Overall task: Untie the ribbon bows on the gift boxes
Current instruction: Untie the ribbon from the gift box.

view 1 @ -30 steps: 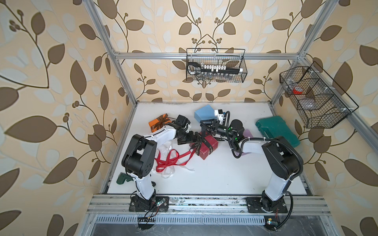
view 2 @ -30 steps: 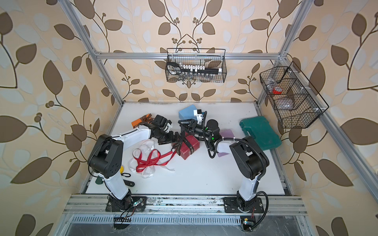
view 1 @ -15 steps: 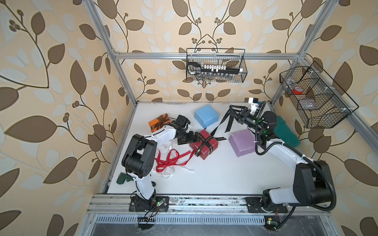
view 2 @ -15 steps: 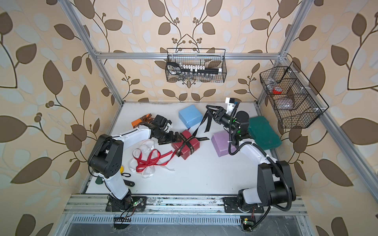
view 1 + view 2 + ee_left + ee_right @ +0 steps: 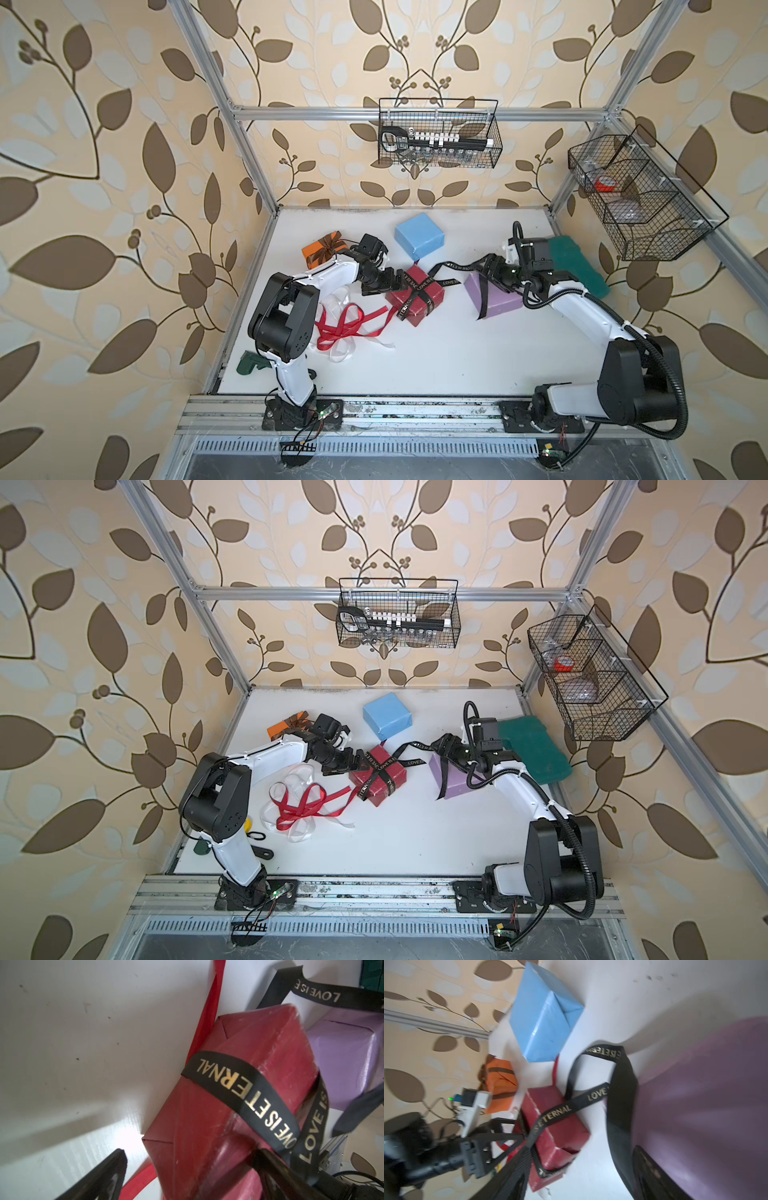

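Your white table (image 5: 436, 365) carries a flat dark-green plastic case (image 5: 582, 266) at its right edge, toward the back. On the back wall you see a black wire basket (image 5: 436, 160) holding a long black tool (image 5: 457, 144) with a row of white pieces. A second wire basket (image 5: 656, 241), split into compartments, hangs on the right wall; the compartment nearest the back holds something red and white (image 5: 606, 183). At the table's front left corner lies a small dark-green object (image 5: 249, 362), and in a top view a yellow piece (image 5: 248, 825) shows beside a black ring (image 5: 256, 836).
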### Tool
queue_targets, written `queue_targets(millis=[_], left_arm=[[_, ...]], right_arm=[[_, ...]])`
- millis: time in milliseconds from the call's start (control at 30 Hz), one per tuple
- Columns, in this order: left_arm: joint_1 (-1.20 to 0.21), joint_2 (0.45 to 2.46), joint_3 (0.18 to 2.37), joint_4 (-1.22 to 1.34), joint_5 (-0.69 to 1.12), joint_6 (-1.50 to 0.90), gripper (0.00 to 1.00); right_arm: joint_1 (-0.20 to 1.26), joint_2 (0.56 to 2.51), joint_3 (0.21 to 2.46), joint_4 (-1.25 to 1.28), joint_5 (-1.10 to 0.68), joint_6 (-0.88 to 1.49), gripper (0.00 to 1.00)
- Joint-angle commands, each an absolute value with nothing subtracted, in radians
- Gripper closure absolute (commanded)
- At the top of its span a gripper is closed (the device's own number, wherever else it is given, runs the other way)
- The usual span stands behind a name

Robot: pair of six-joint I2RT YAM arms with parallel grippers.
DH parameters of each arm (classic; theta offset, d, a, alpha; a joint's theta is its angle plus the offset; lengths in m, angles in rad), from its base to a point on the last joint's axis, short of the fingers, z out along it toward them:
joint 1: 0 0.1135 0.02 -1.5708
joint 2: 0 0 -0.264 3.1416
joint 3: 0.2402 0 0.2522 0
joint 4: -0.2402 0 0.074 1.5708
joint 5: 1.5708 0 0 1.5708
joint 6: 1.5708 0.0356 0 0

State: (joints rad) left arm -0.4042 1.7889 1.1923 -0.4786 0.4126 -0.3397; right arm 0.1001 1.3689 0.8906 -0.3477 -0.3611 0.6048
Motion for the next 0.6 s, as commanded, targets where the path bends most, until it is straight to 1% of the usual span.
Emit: queue_targets(millis=[0, 33, 100, 200, 233, 300, 400, 467, 500, 567], left_arm=[[-0.416, 1.792, 1.207, -0.575, 0.391, -0.309, 0.01], [-0.416, 1.789, 1.215, -0.578, 0.391, -0.309, 0.01], [-0.416, 1.784, 1.228, -0.585, 0.391, -0.307, 0.01], [-0.416, 1.776, 1.248, -0.597, 0.39, -0.305, 0.01], [-0.416, 1.769, 1.251, -0.601, 0.392, -0.307, 0.01], [-0.416, 1.75, 1.255, -0.603, 0.395, -0.313, 0.01], [-0.416, 1.703, 1.258, -0.614, 0.398, -0.319, 0.01], [-0.416, 1.665, 1.255, -0.625, 0.397, -0.323, 0.01], [-0.416, 1.645, 1.248, -0.631, 0.397, -0.324, 0.01], [-0.414, 1.605, 1.226, -0.638, 0.389, -0.329, 0.01]], right_arm=[[0.195, 1.336, 0.957, -0.654, -0.038, 0.408, 0.23], [0.234, 1.342, 0.986, -0.712, 0.037, 0.387, 0.22], [0.284, 1.351, 1.028, -0.776, 0.123, 0.375, 0.23], [0.311, 1.346, 1.085, -0.817, 0.182, 0.368, 0.22], [0.309, 1.332, 1.093, -0.797, 0.159, 0.363, 0.22], [0.31, 1.297, 1.083, -0.697, 0.049, 0.356, 0.22], [0.311, 1.297, 1.094, -0.544, -0.274, 0.324, 0.25], [0.32, 1.339, 1.12, -0.466, -0.454, 0.319, 0.32], [0.328, 1.368, 1.136, -0.437, -0.508, 0.317, 0.39], [0.346, 1.435, 1.19, -0.432, -0.554, 0.291, 0.47]])
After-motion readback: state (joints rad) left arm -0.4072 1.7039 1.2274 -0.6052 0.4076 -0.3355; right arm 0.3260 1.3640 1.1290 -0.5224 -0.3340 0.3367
